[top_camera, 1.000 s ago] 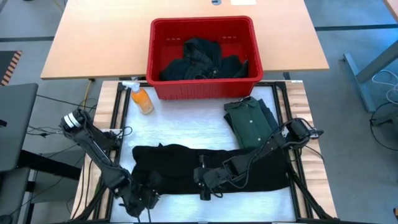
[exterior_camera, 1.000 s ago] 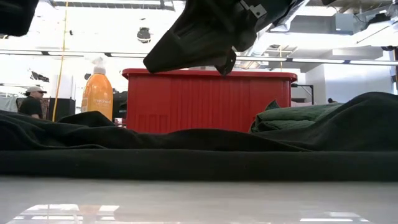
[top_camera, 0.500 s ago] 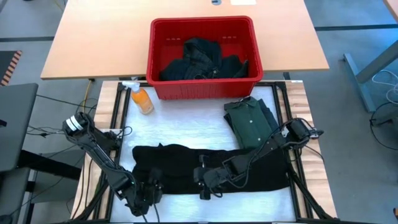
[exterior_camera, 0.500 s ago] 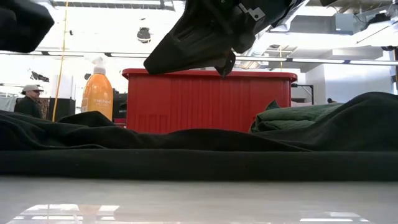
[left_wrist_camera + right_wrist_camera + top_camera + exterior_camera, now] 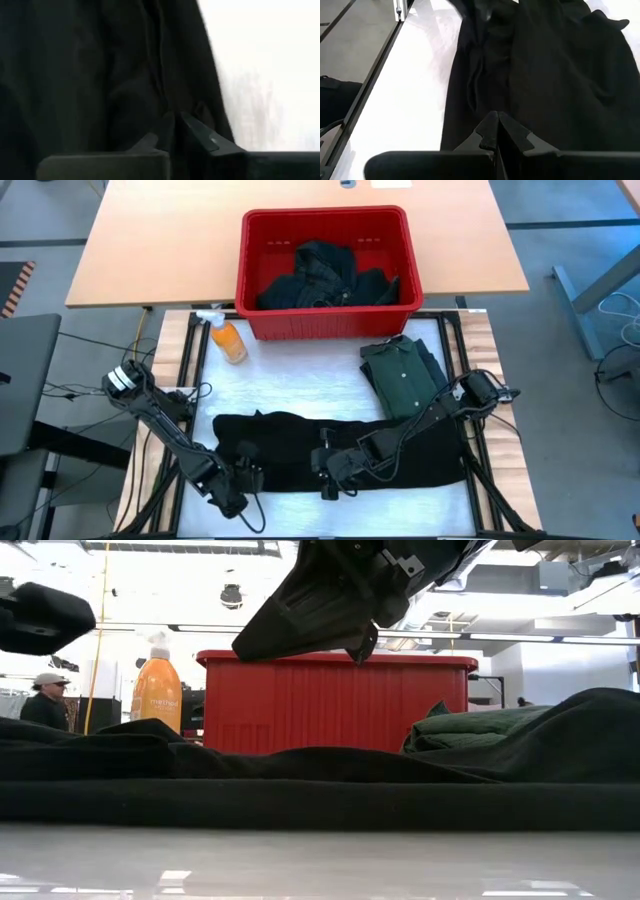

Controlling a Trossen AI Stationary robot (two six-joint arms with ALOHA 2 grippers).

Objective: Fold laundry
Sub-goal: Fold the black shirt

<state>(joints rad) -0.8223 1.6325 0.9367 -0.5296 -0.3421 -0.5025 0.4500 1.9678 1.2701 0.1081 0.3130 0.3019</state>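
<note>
A long black garment (image 5: 340,450) lies spread across the near side of the white tabletop (image 5: 300,380). The left pincer (image 5: 243,476) is held above its left end, the right pincer (image 5: 325,465) closed above its middle. A folded green shirt (image 5: 403,378) lies beside the red basket (image 5: 326,330).

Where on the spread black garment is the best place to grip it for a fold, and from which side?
Probably the black garment is best taken at its near hem corners, coming from the table's near edge. It lies flat and long across the table, so its thin edge there can be pinched and lifted toward the red basket.
</note>
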